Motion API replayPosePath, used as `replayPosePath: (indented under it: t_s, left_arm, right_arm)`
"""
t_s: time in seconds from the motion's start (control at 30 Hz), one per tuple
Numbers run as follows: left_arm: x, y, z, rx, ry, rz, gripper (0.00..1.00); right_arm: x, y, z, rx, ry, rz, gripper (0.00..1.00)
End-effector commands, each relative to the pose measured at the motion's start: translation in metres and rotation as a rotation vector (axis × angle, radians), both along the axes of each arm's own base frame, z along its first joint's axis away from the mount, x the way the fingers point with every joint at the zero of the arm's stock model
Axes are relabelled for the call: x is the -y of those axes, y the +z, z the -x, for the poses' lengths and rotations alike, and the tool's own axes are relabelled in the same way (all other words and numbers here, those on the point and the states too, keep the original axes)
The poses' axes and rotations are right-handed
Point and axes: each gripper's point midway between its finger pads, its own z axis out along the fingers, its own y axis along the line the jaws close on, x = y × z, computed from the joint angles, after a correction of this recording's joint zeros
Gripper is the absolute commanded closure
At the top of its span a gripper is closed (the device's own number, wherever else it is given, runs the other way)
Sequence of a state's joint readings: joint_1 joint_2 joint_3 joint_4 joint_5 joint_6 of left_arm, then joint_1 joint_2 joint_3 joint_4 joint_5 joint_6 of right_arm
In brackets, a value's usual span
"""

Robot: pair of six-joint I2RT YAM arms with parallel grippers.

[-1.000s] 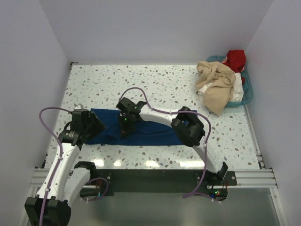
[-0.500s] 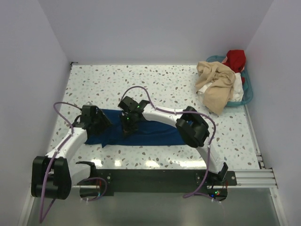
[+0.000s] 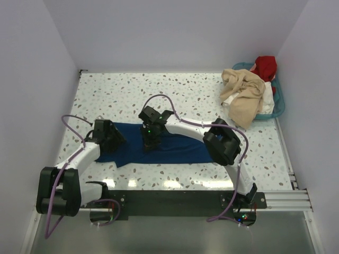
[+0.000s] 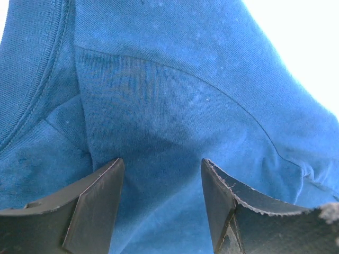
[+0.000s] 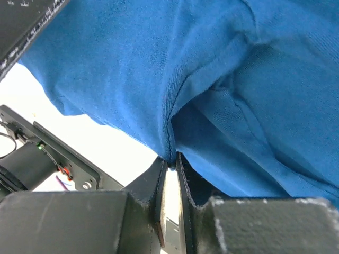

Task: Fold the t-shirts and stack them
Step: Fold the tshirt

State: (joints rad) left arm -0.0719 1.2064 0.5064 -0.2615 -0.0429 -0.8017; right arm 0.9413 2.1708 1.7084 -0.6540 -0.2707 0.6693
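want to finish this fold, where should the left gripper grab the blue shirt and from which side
Probably the ribbed collar at the left end of the shirt: it is a thicker edge, while the rest lies flat. Come straight down with the open left gripper, which hangs over that end; the right gripper pinches a fold at the middle.

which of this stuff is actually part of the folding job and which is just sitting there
Part of the job: blue t-shirt.
Just there: teal basket and the clothes in it, speckled table.
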Motion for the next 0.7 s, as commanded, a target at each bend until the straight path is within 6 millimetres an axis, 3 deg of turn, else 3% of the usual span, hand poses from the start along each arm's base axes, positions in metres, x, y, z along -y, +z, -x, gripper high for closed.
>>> replayPosePath:
  t_s: [0.0,0.13,0.2,0.37,0.47,0.67]
  left_arm:
    - [-0.015,-0.007,-0.001,0.0,0.042,-0.06,0.35]
    - [-0.015,-0.004,-0.003,0.008,0.041,-0.065,0.35]
    - [-0.015,-0.003,-0.004,0.011,0.04,-0.064,0.34]
    - [-0.014,0.013,-0.013,0.047,0.041,-0.057,0.33]
    - [-0.014,0.031,-0.022,0.087,0.039,-0.058,0.32]
    - [-0.011,0.07,-0.034,0.159,0.018,-0.056,0.3]
  right_arm:
    - [0.01,0.025,-0.003,0.041,-0.006,-0.007,0.87]
    - [0.018,0.024,0.0,0.031,-0.003,0.01,0.82]
    - [0.024,0.027,0.002,0.031,-0.001,0.018,0.69]
    - [0.041,0.036,0.005,0.039,-0.005,0.045,0.55]
    - [0.058,0.047,-0.008,0.08,-0.034,0.063,0.49]
    - [0.117,0.063,-0.064,0.146,-0.165,0.05,0.42]
